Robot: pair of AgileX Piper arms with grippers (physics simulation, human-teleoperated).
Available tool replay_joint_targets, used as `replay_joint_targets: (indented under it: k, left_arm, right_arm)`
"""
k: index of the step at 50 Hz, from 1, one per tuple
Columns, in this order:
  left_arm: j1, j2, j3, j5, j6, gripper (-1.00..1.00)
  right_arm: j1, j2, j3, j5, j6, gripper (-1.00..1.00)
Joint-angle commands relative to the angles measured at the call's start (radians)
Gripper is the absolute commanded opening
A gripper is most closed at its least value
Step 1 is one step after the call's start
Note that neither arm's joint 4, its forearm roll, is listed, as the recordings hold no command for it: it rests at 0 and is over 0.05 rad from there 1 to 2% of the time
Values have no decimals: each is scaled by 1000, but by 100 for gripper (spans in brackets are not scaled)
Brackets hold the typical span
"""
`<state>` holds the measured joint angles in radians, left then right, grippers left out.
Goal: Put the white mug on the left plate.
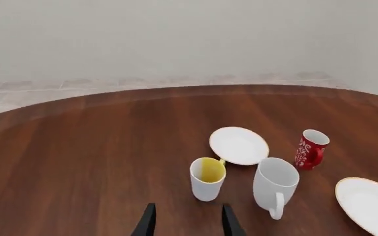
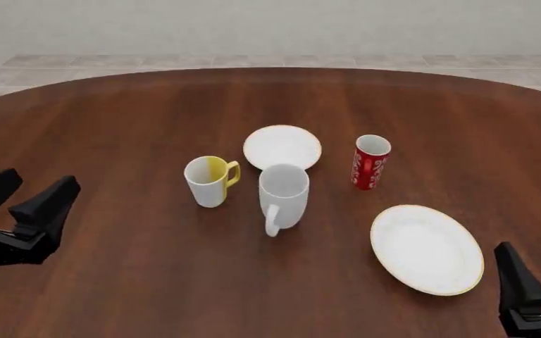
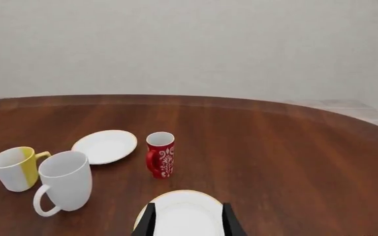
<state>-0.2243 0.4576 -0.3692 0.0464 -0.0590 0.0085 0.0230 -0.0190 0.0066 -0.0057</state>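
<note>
Here the round wooden surface (image 2: 110,120) carries everything. On it are two plates: the larger plate (image 2: 427,248) near the right hand (image 2: 537,271), and the left plate (image 2: 283,146), smaller, further back in the middle. There are three cups: the white mug (image 2: 284,197), the yellow-lined mug (image 2: 208,181) and the red cup (image 2: 371,162).

The white mug stands upright just in front of the left plate, its handle turned toward the arms. Both hands are empty and well apart from it; the left hand (image 2: 19,201) has its fingers spread, and the right hand also shows its fingers apart in the right wrist view.

I judge the step is the approach. The left hand is perhaps the better choice; it should pass clear of the yellow-lined mug, take the white mug by its body or rim, lift it fully, and set it in the plate's middle.
</note>
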Motion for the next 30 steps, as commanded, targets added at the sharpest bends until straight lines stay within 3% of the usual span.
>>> replay_joint_targets:
  k: [1, 10, 17, 30]
  left_arm:
    - [-93, 136, -91, 6, 18, 100]
    - [-135, 207, -158, 14, 39, 100]
    - [-119, 259, -223, 34, 33, 100]
    - [-144, 327, -258, 16, 33, 100]
  right_arm:
    - [-2, 1, 17, -18, 3, 100]
    - [-4, -13, 19, -8, 8, 100]
    - [-3, -6, 18, -14, 10, 100]
    - [-3, -12, 19, -8, 6, 100]
